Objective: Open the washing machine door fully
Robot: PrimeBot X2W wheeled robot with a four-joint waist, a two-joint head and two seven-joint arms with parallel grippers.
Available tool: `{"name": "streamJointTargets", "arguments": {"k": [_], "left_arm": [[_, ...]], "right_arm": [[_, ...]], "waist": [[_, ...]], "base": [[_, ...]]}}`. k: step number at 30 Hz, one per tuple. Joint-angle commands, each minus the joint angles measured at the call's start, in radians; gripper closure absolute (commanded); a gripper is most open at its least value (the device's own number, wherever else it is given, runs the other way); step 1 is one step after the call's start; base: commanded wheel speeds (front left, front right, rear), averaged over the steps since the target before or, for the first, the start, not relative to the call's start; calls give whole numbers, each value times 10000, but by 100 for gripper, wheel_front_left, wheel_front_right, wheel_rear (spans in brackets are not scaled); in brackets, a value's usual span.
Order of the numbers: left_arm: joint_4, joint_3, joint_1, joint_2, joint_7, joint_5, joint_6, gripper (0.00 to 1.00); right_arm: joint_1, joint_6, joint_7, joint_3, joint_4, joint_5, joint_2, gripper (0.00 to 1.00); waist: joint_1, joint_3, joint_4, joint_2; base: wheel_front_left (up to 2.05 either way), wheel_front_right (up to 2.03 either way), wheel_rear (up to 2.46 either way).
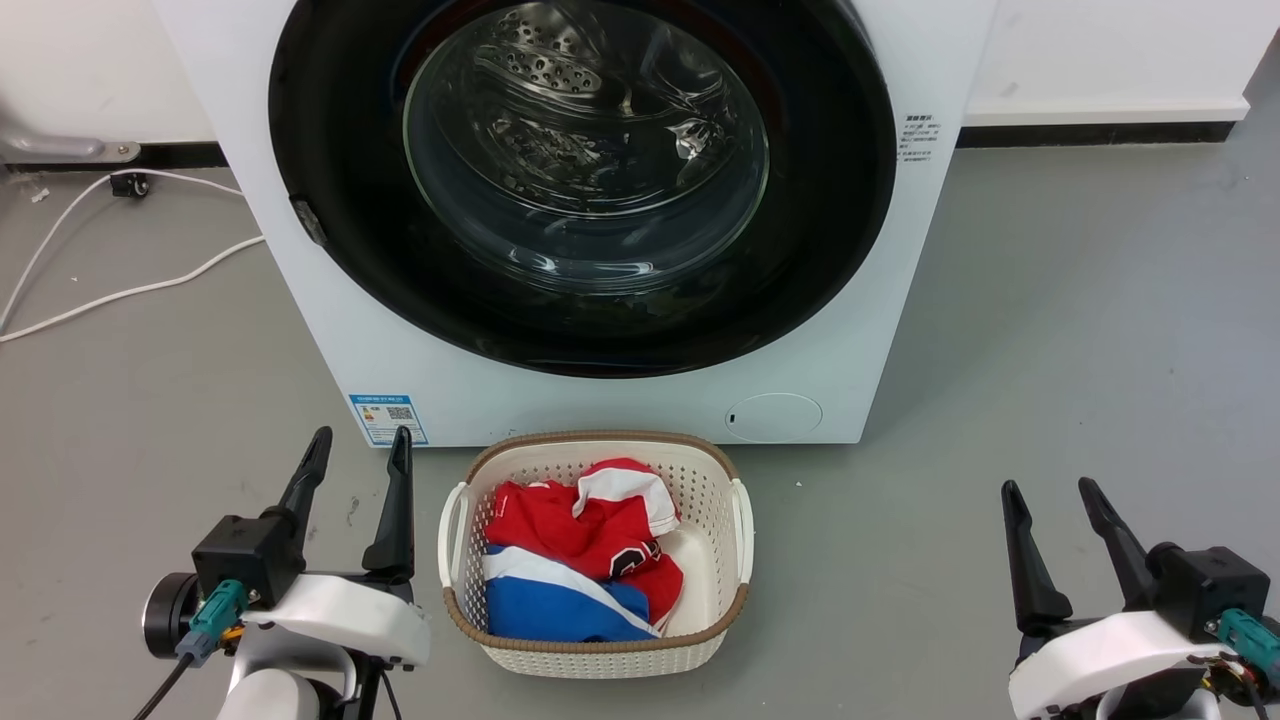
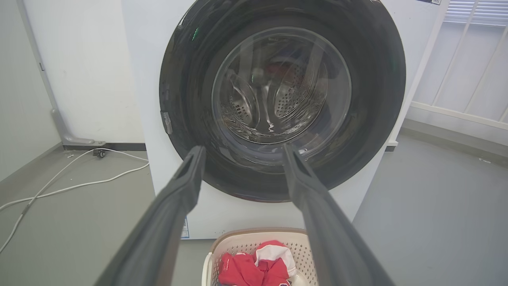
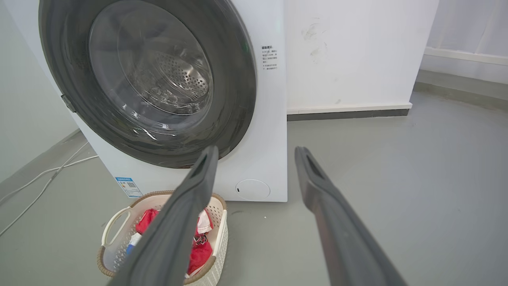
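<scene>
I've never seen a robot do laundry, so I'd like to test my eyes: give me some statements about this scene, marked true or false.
1. The washing machine door is shut against the white machine. True.
2. The left end effector grips the door. False: it is open, short of the door, touching nothing.
3. The basket holds red, white and blue clothing. True.
4. The basket stands to the right of the white machine. False: it stands directly in front, below the door.
5. The right end effector is open. True.
</scene>
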Motion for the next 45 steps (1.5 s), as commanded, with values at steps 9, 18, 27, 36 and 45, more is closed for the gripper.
{"name": "streamJointTargets", "arguments": {"k": [9,18,27,36,45], "left_arm": [[255,44,-185,18,-253,499,-39,0],[493,73,-192,4,-342,543,-51,0],[695,105,-220,-11,-333,408,-61,0],[844,83,-275,53,-333,420,-65,0],[899,131,-251,33,-333,512,-67,0]], "right_arm": [[103,-1,-222,-34,-145,-634,20,0],[34,-1,-340,-143,-182,-695,23,0],[-44,-1,-397,-213,-177,-630,23,0],[-63,-1,-338,-235,-143,-694,23,0],[-63,-1,-331,-285,-98,-394,23,100]], "waist": [[-1,-12,-28,-1],[-1,-26,-43,-1],[-1,-53,-62,-1],[-1,-43,-74,-1],[-1,-41,-76,-1]], "base": [[0,0,0],[0,0,0],[0,0,0],[0,0,0],[0,0,0]]}}
